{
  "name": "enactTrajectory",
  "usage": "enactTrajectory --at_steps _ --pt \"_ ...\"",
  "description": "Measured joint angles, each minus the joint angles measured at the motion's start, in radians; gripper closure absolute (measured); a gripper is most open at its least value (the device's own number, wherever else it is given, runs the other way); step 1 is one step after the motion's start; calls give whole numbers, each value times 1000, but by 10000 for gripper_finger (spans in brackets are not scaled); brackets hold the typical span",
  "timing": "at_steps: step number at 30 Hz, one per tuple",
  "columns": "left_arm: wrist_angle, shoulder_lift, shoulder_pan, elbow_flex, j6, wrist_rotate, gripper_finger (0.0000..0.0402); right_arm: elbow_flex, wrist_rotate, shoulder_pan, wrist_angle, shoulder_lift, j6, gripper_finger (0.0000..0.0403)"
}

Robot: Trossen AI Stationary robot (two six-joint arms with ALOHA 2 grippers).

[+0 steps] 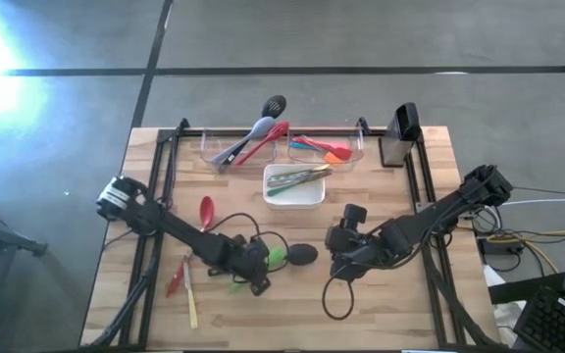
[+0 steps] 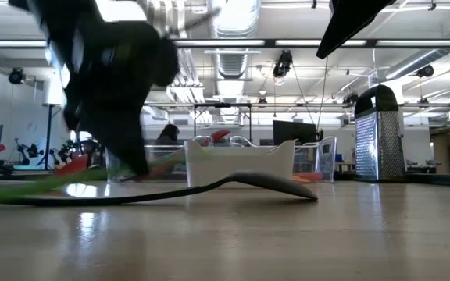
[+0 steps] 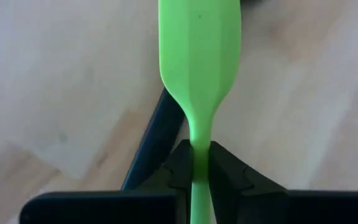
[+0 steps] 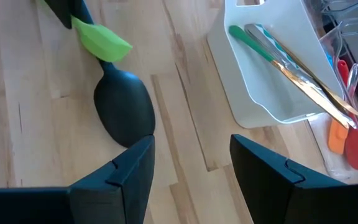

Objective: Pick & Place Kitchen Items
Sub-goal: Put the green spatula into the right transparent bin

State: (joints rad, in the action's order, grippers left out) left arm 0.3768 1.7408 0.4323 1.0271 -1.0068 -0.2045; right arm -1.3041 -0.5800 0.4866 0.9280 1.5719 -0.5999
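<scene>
Green plastic is sitting pinched between the fingers of the left tool (image 3: 201,171): they are closing narrow on the thin neck of the green spatula (image 3: 197,56), just below where the blade flares. That spatula is lying low on the table (image 1: 390,304), near the middle, with its blade pointing toward the black spoon (image 4: 124,106) beside it. A dark handle is running under the spatula in the left wrist view, so the two look to be crossing or touching.

Lifting well, I would judge, is meaning a straight rise first, so the spoon is not getting dragged along. The neck is slim and smooth, so the spatula may be swinging or slipping in the grip; a slow carry would be helping. The white dish (image 1: 302,199) and the clear bins (image 1: 263,147) are waiting at the far side, already holding other utensils.

To the right, the right tool (image 4: 191,168) is hanging half open and empty well above the table, near the spoon's bowl. It should be keeping clear while the left arm is rising.
</scene>
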Motion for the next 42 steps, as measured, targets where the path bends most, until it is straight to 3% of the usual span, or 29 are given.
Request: enactTrajectory --at_steps 7,14,19,24,29,35,42 --pt "-17 -118 17 43 160 -48 371 0 1 0 2 0 3 200" --pt "-60 -223 -4 48 402 -216 371 0 -48 14 -65 0 37 200" --pt "-69 -242 -59 48 613 -203 371 0 -50 25 -124 0 68 200" --pt "-59 -240 -158 48 730 -35 371 0 -31 29 -219 11 174 200" --pt "-64 -240 -296 48 691 243 371 -1 -37 40 -331 30 367 200" --pt "-163 -240 -411 48 623 559 371 -24 -191 41 -331 96 566 200" --pt "-175 -241 -454 48 567 664 371 -173 -369 45 -251 213 766 200"
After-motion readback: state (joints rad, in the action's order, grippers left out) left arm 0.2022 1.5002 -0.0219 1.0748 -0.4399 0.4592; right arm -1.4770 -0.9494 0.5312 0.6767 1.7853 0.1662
